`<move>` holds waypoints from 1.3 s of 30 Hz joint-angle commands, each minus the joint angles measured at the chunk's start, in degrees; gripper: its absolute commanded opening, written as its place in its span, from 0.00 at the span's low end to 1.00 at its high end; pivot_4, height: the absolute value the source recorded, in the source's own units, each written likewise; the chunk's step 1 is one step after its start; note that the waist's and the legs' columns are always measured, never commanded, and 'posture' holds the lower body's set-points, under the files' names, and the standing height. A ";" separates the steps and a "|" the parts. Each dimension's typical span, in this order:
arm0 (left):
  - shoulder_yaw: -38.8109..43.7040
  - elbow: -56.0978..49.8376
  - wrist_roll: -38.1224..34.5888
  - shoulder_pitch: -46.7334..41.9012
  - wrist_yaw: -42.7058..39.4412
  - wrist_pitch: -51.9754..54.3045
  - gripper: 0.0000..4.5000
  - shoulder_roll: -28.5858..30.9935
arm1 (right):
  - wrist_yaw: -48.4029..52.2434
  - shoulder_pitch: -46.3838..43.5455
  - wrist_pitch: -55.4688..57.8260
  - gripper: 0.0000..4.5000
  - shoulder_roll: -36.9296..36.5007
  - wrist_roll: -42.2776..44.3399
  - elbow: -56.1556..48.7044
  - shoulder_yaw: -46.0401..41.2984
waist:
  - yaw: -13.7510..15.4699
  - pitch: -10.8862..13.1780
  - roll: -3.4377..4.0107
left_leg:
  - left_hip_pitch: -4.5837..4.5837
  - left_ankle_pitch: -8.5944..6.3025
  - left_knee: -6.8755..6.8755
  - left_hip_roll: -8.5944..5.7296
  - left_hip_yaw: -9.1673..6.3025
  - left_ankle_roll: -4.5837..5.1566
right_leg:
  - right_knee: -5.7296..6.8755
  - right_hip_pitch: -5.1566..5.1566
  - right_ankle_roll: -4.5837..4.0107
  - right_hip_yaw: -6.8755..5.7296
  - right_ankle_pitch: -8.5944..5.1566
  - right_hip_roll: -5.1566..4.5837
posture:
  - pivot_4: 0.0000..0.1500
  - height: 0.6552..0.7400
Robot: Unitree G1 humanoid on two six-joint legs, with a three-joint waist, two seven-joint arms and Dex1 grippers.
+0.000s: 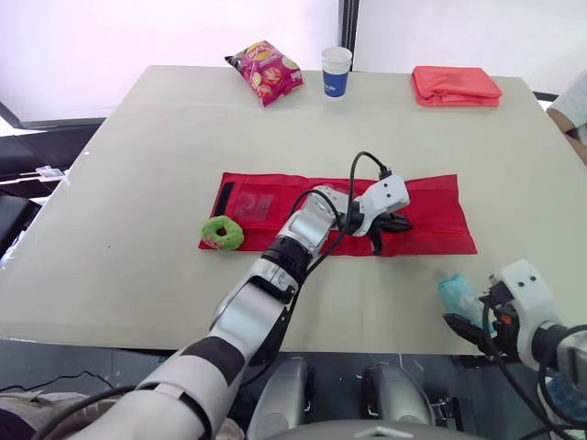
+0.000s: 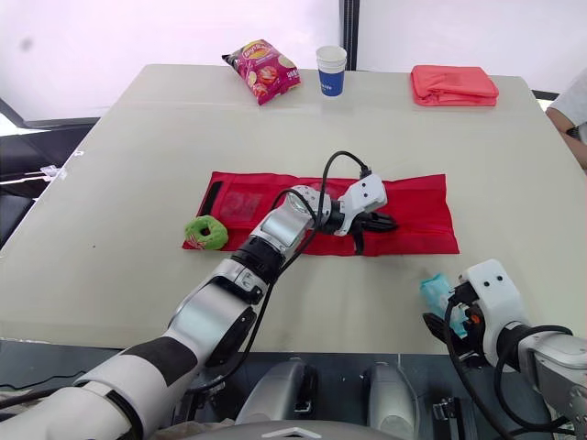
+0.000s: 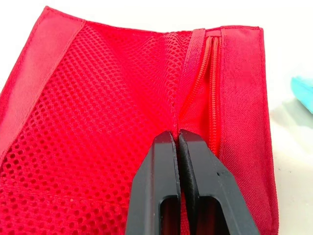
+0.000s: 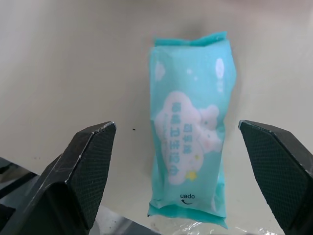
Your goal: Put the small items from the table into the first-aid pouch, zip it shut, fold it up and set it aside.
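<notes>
The right gripper [image 4: 174,128] stands wide open, its two fingers on either side of a teal tissue pack [image 4: 193,132] that lies flat on the table [image 1: 138,183], touching neither pad. The pack's long axis runs away from the wrist, so the fingers are already square to its long sides. The step in hand looks like the pick. To do it well, I would come down until the pads reach mid-length of the pack and close gently, since a soft wrapper will likely buckle rather than resist. The pack sits close to the table's edge on the wrist side, so any nudge should push forward, not back.

The left gripper [image 3: 177,134] has its fingers pressed together on a fold of red fabric, where the mesh pocket [image 3: 98,98] of the first-aid pouch [image 1: 431,215] meets the zipper [image 3: 211,88], just beside the tips. That pinch is best kept lifted, so the pocket mouth gapes for the pack. Back past its forearm, a green roll [image 1: 222,233] rests at the pouch's other end — not yet packed.
</notes>
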 commanded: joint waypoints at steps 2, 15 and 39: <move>-0.17 -2.62 -0.35 -0.63 -0.61 -0.39 0.00 -0.18 | -2.55 -0.79 0.36 0.56 1.41 1.49 -1.65 -0.75 | 0.00 0.00 0.00 | 0.00 0.00 0.00 0.00 0.00 0.00 | 0.00 0.00 0.00 0.00 0.00 0.01 | 1.00 0.99; -0.62 -3.99 -0.54 -0.60 -1.27 -0.06 0.00 -0.01 | -9.93 -19.94 0.36 0.13 11.58 14.16 1.66 -2.14 | 0.00 -0.01 0.01 | -0.02 0.00 -0.01 0.02 -0.02 0.00 | -0.02 0.00 0.00 -0.01 0.00 0.04 | 1.00 0.99; -2.18 -17.58 -4.42 4.24 -7.01 8.76 0.00 2.04 | -18.30 -30.66 -4.35 0.13 16.07 -9.43 24.97 18.36 | -1.28 -0.09 0.02 | 0.09 0.01 -0.01 0.06 0.02 -0.02 | 0.07 0.00 0.00 0.04 0.00 0.10 | 1.00 0.99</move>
